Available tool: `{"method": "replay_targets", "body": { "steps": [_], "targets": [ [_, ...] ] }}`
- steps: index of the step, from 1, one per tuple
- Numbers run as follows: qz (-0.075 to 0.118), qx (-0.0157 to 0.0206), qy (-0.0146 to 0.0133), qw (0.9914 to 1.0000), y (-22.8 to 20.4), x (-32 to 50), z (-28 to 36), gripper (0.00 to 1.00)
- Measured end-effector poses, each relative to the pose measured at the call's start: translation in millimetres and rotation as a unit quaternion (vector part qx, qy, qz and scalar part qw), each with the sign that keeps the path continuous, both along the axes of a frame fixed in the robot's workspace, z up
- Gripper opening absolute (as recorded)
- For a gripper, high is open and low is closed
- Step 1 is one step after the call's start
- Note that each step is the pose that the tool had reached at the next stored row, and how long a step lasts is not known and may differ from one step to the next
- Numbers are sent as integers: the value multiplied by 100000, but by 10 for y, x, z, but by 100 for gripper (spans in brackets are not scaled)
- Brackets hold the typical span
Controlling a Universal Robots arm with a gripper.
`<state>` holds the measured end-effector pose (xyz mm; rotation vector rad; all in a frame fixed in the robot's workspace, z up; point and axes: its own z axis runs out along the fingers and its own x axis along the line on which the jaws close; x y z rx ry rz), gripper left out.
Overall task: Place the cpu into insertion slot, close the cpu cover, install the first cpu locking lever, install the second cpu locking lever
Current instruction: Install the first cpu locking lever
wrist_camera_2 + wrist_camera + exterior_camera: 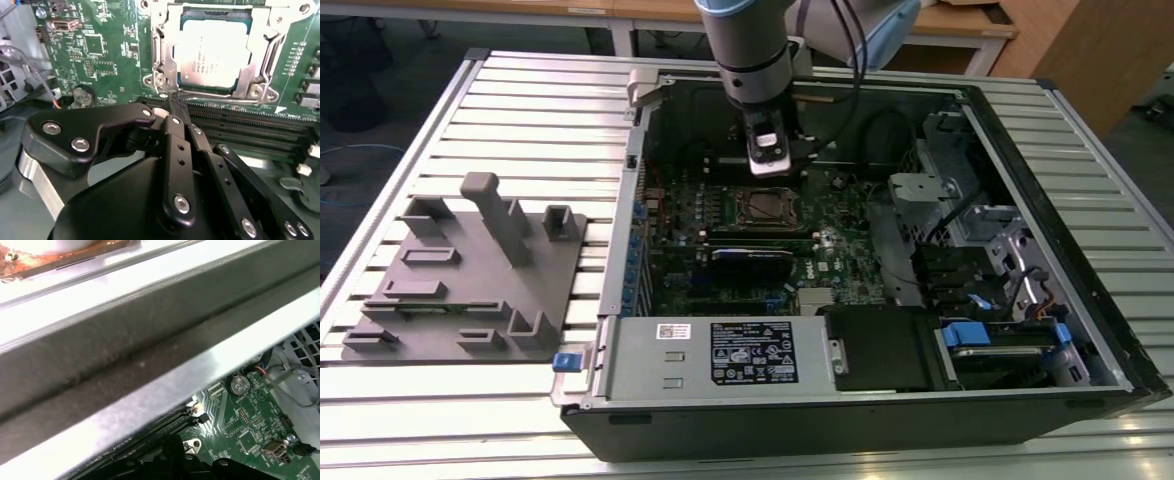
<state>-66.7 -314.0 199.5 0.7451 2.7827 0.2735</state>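
With its black fingers (176, 112) pinched shut and empty, the gripper (175, 102) hovers just short of the silver-topped square cpu (212, 52) seated in the metal-rimmed insertion slot (160, 60), apparently working at the locking stage, which calls for a careful press.

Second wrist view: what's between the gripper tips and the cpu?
In the second wrist view, the cpu cover frame's near edge lies between the gripper and the cpu.

Support: I see a slatted metal table (520, 100), pale grey, its ribs running across the exterior view.
Item 1: an open computer case (881, 400), lying on its side on the table toward the exterior view's right, its interior facing up.
Item 2: a grey fixture plate (460, 285) with upright blocks, flat on the slats at the exterior view's left, just beside the case.
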Motion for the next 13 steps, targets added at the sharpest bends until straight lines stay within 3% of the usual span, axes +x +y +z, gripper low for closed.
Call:
{"method": "replay_targets", "body": {
  "steps": [7,13],
  "targets": [
    [-2,2,91,100000,0,2,131,11],
    [8,-9,202,100000,0,3,136,11]
  ]
}}
